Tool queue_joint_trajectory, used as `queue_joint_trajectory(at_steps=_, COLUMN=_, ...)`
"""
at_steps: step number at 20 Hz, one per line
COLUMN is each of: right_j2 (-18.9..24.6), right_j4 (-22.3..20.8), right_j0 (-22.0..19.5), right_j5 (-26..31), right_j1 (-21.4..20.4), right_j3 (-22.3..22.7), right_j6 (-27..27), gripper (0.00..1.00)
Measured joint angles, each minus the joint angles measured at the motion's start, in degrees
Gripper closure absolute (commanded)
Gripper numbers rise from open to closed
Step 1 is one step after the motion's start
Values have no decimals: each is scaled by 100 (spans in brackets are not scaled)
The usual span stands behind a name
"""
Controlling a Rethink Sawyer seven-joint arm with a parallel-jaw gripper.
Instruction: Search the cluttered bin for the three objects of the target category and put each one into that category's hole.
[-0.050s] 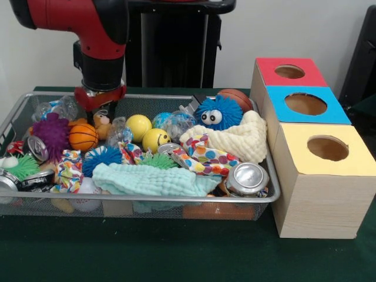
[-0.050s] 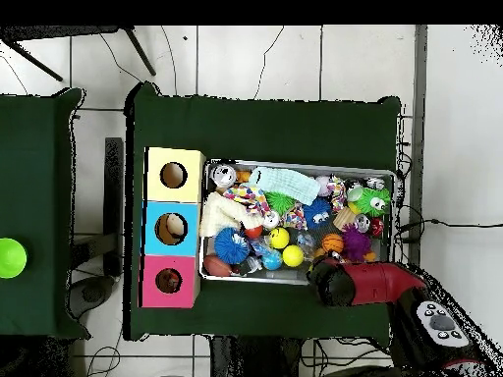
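Observation:
A wire mesh bin (image 1: 267, 197) holds mixed clutter. In it are two yellow balls (image 1: 138, 126) (image 1: 154, 140), a small orange basketball (image 1: 83, 137), a purple spiky ball (image 1: 53, 133), a blue spiky ball (image 1: 101, 157) and a blue fuzzy toy with eyes (image 1: 218, 113). Silver cans (image 1: 247, 178) (image 1: 36, 147) lie near the front and the left. My gripper (image 1: 101, 119) hangs low at the bin's back left, just behind the orange basketball and beside a small tan toy. From above, the red arm (image 2: 368, 285) covers it at the bin's (image 2: 385, 175) lower edge.
Three wooden boxes with a round hole in each top stand beside the bin: red (image 1: 289, 71), blue (image 1: 305, 104), yellow (image 1: 328, 148). A mint cloth (image 1: 150, 180), a cream cloth (image 1: 238, 141) and a dotted cloth (image 1: 207, 156) lie over other items. A green bowl (image 2: 10, 257) sits on a separate table.

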Motion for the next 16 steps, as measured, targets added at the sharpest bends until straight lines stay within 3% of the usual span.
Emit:
queue_joint_trajectory(at_steps=13, right_j2=-52, right_j4=97, right_j0=26, right_j5=-47, right_j1=113, right_j3=-83, right_j6=0, gripper=0)
queue_joint_trajectory(at_steps=14, right_j2=-50, right_j4=100, right_j0=28, right_j5=-44, right_j1=115, right_j3=-81, right_j6=0, gripper=100)
queue_joint_trajectory(at_steps=16, right_j2=-42, right_j4=101, right_j0=14, right_j5=-47, right_j1=117, right_j3=-81, right_j6=0, gripper=100)
